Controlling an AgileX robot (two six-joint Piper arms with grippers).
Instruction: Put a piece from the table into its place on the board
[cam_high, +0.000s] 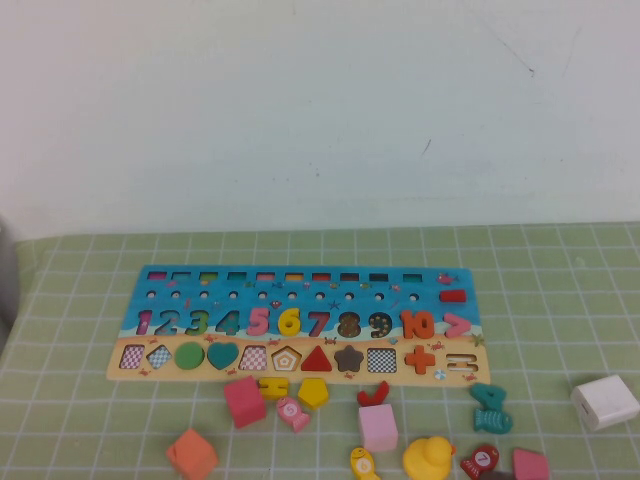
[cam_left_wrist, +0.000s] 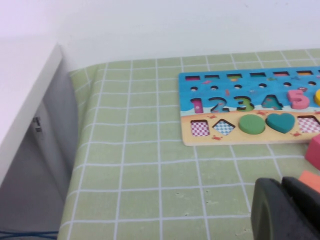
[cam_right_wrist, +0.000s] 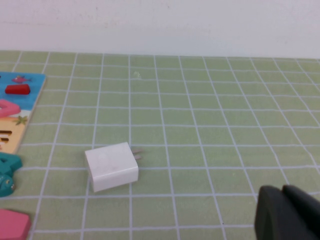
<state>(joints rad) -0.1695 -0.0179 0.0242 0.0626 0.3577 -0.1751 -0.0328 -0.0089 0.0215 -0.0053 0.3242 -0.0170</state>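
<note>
crowding the near edge of the green checked table (cam_high: 90, 400) is a scatter of loose pieces: an orange block (cam_high: 192, 453), a yellow duck-like piece (cam_high: 428, 458), a pale pink cube (cam_high: 378, 428), a red round piece (cam_high: 480, 460) and a pink flat piece (cam_high: 530, 464). a little further in lie a dark pink block (cam_high: 244, 401), a yellow pentagon block (cam_high: 313, 392), a teal fish-shaped piece (cam_high: 491, 407) and, off to the right, a white plug-like cube (cam_high: 605, 401). neither arm shows from above. the left gripper (cam_left_wrist: 282, 210) hangs well above the cloth near the board's left end, its dark fingers pressed together on nothing. the right gripper (cam_right_wrist: 287, 212) hangs over bare cloth just beside the white cube, and its fingers look pressed together too, though only a corner of them shows, so i can't be sure. beyond the loose pieces the board (cam_high: 160, 278) lies flat and lengthwise, and the yellow 6 (cam_high: 289, 321) sits in the number row between the pink 5 (cam_high: 258, 320) and the 7 (cam_high: 318, 323), in its place. past the board is plain white wall (cam_high: 320, 110)
</note>
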